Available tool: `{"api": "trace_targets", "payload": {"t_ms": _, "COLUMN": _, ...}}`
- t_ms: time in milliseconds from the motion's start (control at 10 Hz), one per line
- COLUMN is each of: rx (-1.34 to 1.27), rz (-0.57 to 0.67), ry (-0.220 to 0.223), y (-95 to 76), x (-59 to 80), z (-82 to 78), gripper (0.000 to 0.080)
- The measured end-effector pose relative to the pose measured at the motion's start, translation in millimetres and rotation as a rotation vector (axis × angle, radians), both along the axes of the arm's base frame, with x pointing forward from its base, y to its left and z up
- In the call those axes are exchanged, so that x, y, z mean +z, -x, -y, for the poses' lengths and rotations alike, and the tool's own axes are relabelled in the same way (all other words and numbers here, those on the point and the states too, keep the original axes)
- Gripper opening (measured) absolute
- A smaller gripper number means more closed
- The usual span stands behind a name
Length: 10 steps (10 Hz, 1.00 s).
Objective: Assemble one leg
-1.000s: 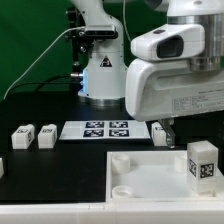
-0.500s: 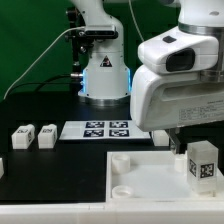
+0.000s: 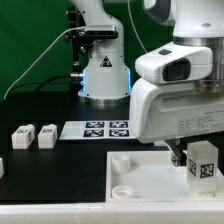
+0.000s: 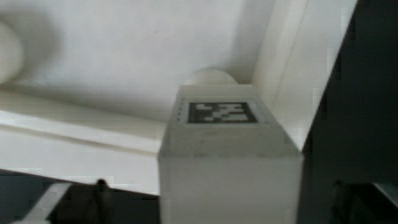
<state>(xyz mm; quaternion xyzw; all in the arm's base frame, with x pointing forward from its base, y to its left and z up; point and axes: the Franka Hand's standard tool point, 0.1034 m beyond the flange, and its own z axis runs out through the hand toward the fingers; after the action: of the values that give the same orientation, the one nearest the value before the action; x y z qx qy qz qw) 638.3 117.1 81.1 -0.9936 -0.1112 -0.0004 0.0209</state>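
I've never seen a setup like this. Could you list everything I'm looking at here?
table: 1, black.
tray: 1, white, front of table.
marker board: 1, white with black tags, mid-table.
standing leg: 1, white, upright on the tray, exterior view's right.
loose legs: 2, white, on the table, exterior view's left of the marker board.
arm: 1, white, base at back.
gripper: 1, dark, by the standing leg; open.

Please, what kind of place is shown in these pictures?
Probably a robotics lab bench: a robot arm over a black table, a green backdrop behind it, and the marker board lying flat.
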Motion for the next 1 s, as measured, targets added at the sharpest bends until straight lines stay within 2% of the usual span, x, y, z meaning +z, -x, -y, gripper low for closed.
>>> {"api": "trace_targets", "payload": {"t_ms": 100, "rx": 0.000, "rz": 0.000, "ry": 0.000, "y": 0.1, "x": -0.2, "z": 0.2, "gripper": 0.0525}}
{"api": "trace_targets", "payload": {"t_ms": 200, "rx": 0.000, "rz": 0.000, "ry": 0.000, "y": 0.1, "x": -0.3, "z": 0.2, "gripper": 0.0387}}
{"api": "trace_targets", "payload": {"t_ms": 300, "rx": -0.005, "rz": -0.001, "ry": 0.000, "y": 0.2, "x": -0.4, "z": 0.0, "gripper": 0.0291}}
{"api": "trace_targets", "payload": {"t_ms": 600, "rx": -0.090, "rz": -0.005, "ry": -0.004, "y": 0.4, "x": -0.5, "z": -0.9, "gripper": 0.0291}}
{"api": "trace_targets", "payload": {"t_ms": 1000, "rx": -0.696, "rz": -0.033, "ry": -0.028, "y": -1.6, "x": -2.0, "z": 4.4, "gripper": 0.0291}}
